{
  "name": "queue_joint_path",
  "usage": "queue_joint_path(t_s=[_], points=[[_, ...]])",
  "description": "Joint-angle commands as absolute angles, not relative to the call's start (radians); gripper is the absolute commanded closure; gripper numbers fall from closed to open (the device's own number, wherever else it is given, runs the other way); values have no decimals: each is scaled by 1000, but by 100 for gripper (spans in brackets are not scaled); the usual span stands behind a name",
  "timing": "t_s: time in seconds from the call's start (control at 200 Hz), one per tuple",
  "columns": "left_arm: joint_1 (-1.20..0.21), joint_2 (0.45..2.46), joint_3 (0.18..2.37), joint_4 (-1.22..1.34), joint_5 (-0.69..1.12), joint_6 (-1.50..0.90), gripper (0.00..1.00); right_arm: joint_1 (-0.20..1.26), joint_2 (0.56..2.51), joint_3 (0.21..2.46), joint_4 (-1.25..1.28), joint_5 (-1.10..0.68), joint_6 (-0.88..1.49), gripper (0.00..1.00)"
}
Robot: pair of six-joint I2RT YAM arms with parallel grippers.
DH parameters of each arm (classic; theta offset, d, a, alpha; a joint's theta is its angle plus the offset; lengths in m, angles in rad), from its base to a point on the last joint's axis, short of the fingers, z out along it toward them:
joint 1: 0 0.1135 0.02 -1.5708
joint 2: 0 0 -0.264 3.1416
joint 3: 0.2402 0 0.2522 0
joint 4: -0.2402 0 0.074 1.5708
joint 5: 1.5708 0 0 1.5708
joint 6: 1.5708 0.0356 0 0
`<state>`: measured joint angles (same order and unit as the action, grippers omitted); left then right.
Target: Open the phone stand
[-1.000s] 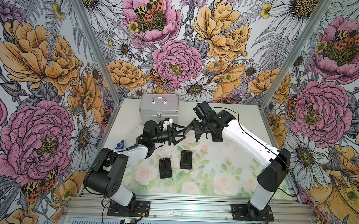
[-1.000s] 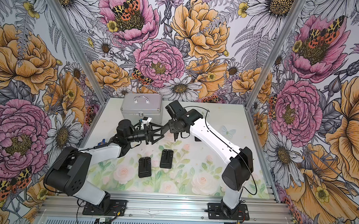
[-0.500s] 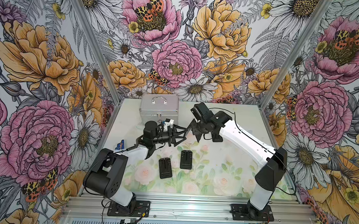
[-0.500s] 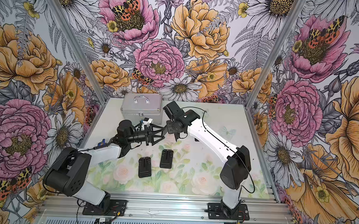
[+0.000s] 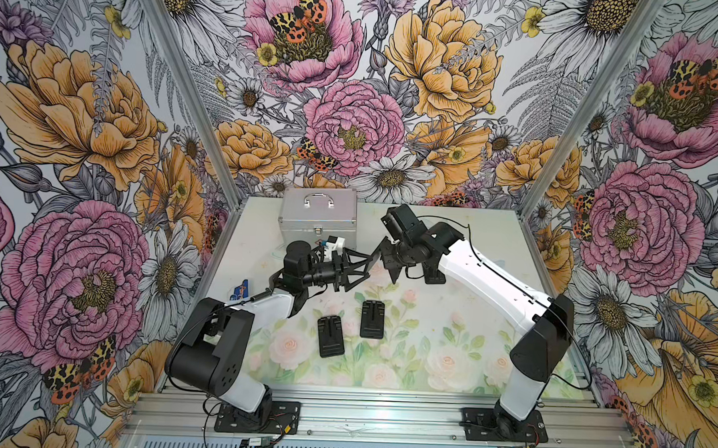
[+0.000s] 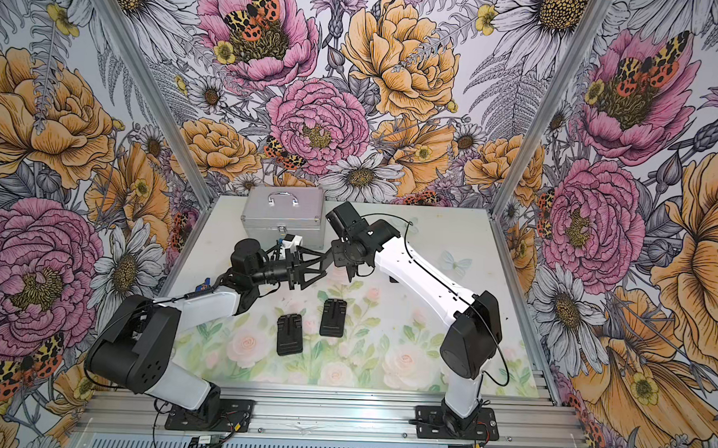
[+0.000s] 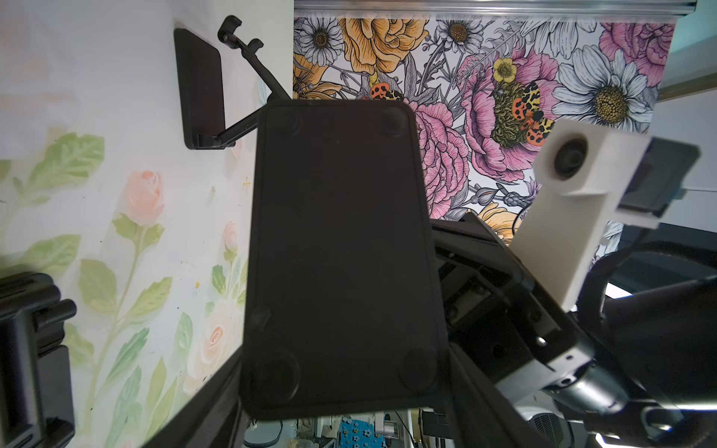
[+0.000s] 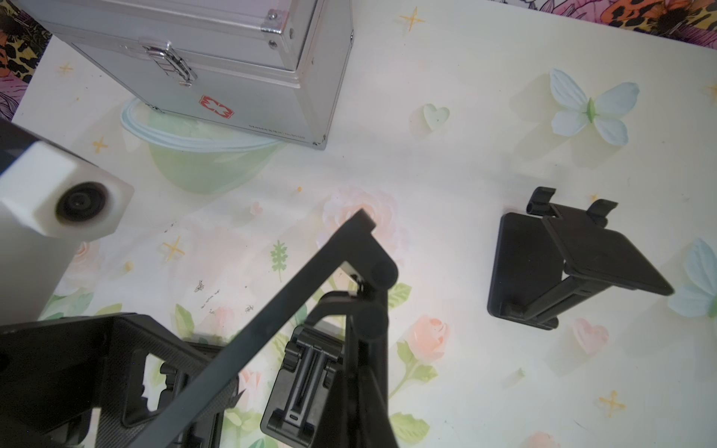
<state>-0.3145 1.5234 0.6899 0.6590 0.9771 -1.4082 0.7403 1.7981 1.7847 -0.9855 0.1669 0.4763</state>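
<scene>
Top view, phone stand (image 5: pixel 367 265): one, midair.
Folded stands (image 5: pixel 330 336): two, lower centre.
Opened stand (image 8: pixel 582 252): one.
Left gripper (image 5: pixel 353 270): clamped on it.
Right gripper (image 5: pixel 385 259): closed on it.

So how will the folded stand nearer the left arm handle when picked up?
The folded stand lies flat on the mat, so it is probably hard to get under. Its hinged plates may swing apart if it is lifted by one edge. It looks like thin black plastic, so it is likely light and stiff.
</scene>
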Motion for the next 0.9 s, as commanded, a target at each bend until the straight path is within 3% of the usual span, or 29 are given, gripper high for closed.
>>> queue_joint_path(t_s=[0.0,0.896], points=[[-266,1495,730,624,971,-1350,37,751,1744,1767,-1007,151,432,100],[-219,1738,931,607,970,-1296,38,874,1652,1777,-1008,1,402,100]])
